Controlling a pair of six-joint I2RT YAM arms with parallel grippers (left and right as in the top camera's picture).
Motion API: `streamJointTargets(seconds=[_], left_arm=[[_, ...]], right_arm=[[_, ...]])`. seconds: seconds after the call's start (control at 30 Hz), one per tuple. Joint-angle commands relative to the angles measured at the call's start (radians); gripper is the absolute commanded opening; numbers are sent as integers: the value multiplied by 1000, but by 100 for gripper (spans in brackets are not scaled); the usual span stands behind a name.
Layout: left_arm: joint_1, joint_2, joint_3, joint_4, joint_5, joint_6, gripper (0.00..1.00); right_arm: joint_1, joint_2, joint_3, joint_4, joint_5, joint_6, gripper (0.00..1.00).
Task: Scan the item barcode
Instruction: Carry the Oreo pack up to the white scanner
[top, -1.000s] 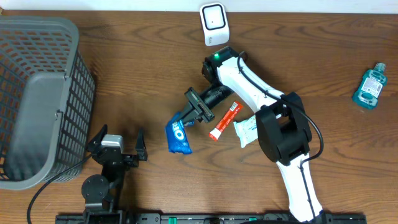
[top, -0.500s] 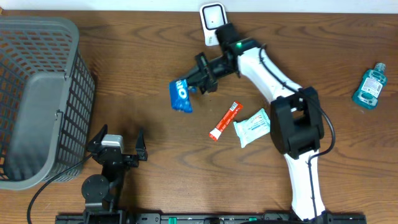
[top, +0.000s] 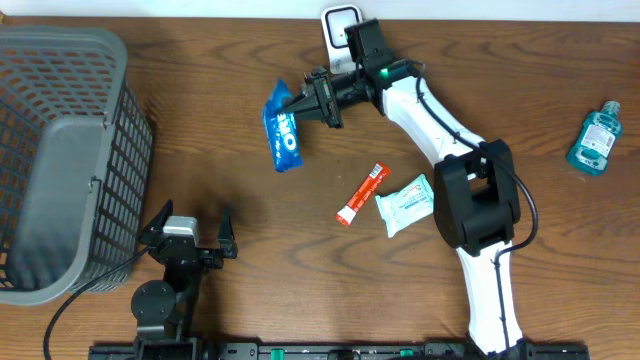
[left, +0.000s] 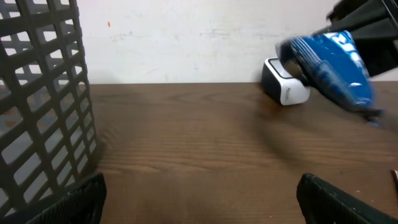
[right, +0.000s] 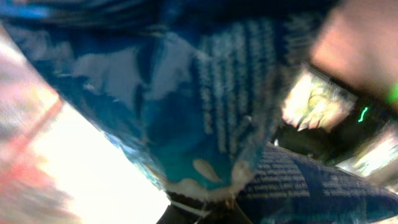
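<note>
R claw (top: 303, 100): clamped on blue snack pkt (top: 283, 135), held above table (top: 200, 80) by scanner (top: 338, 22). L claw (top: 190, 224): wide open, empty.

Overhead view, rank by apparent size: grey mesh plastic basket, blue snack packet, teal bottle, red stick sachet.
1. grey mesh plastic basket
2. blue snack packet, lifted nearer the camera, so inflated
3. teal bottle
4. red stick sachet, thinner

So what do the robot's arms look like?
The right arm is white and rounded with black joints, a little green light and a black cable looping beside it. The left arm is all black, with a grey block by its black fingers.
</note>
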Motion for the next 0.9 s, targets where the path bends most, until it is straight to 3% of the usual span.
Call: streamJointTargets(seconds=[0.0, 0.2, 0.47, 0.6, 0.73, 0.87], left_arm=[[-2, -1, -14, -37, 10, 5, 98], [-2, -1, -14, -37, 10, 5, 98], [-2, -1, -14, -37, 10, 5, 98], [-2, -1, -14, -37, 10, 5, 98], [-2, -1, -14, -37, 10, 5, 98], [-2, -1, -14, -37, 10, 5, 98]], right_arm=[[23, -22, 14, 156, -48, -194, 1], [42, -106, 14, 642, -48, -193, 1], [69, -283, 14, 1517, -48, -189, 2], [72, -336, 14, 1894, -47, -98, 1], [76, -352, 14, 1975, -47, -49, 1], [68, -352, 14, 1975, -47, -131, 2]])
